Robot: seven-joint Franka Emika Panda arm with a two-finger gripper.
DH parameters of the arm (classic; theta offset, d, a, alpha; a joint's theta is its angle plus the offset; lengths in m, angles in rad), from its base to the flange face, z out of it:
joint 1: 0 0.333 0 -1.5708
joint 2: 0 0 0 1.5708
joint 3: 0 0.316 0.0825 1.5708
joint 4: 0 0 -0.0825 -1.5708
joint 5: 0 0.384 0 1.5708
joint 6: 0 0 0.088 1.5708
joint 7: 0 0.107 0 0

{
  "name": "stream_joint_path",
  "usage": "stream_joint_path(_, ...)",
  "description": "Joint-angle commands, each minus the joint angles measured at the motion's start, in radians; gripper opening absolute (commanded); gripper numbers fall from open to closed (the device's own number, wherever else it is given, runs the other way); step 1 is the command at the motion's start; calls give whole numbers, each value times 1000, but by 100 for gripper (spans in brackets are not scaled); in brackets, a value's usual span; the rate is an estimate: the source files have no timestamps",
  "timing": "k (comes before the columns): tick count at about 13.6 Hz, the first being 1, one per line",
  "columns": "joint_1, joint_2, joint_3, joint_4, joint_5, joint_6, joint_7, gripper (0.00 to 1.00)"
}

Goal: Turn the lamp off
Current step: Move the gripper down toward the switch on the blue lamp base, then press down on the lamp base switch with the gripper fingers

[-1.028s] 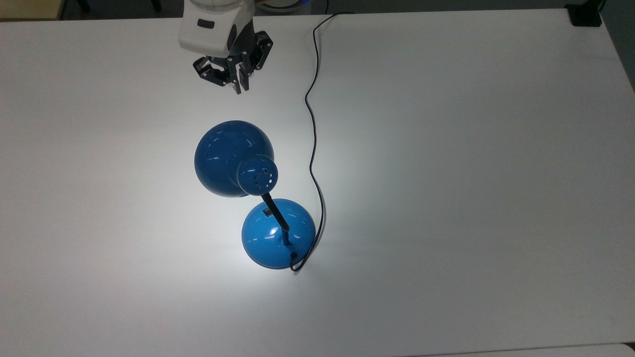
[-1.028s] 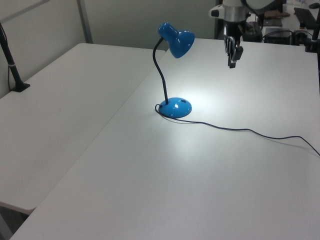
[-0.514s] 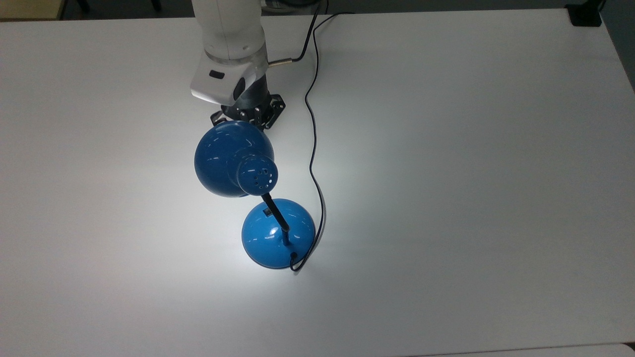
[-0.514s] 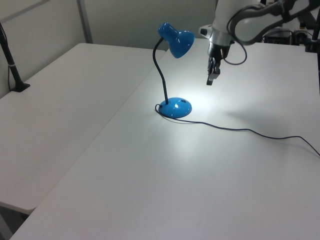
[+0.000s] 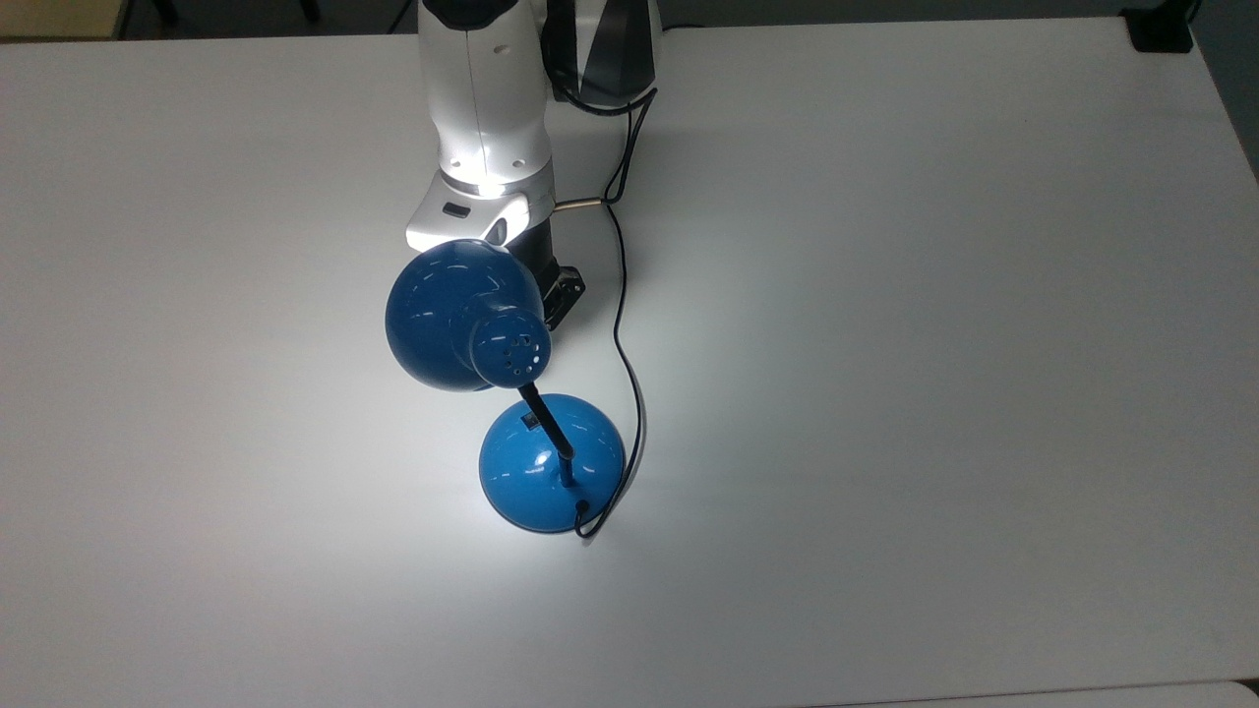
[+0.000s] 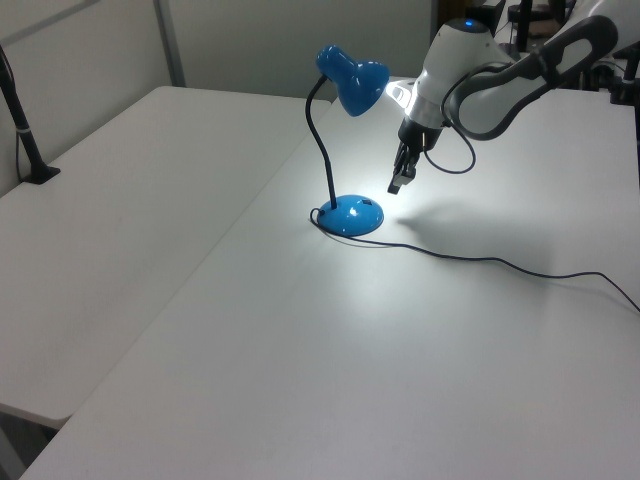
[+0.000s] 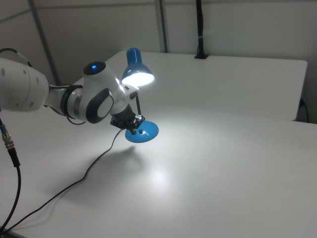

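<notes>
We see the glossy blue dome-shaded desk lamp (image 6: 345, 140) lit on the white tabletop (image 6: 420, 340), our tool (image 6: 397, 184) nearly closed and empty just beside its base, and we judge the slick lamp light and tippable, so press its small base switch (image 5: 529, 422) gently.

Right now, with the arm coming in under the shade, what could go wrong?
1. The hand hangs close under the glossy blue desk lamp, which is lit; the wrist could knock the dome shade.
2. The thin black cord runs beside the arm and might snag.
3. The small switch on the base leaves little margin.
</notes>
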Motion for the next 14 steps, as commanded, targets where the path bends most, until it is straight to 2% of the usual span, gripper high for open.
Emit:
stream_joint_path(1, 11, 33, -7, -10, 14, 116, 57, 0)
stream_joint_path(14, 17, 126, -7, 62, 26, 187, 90, 0)
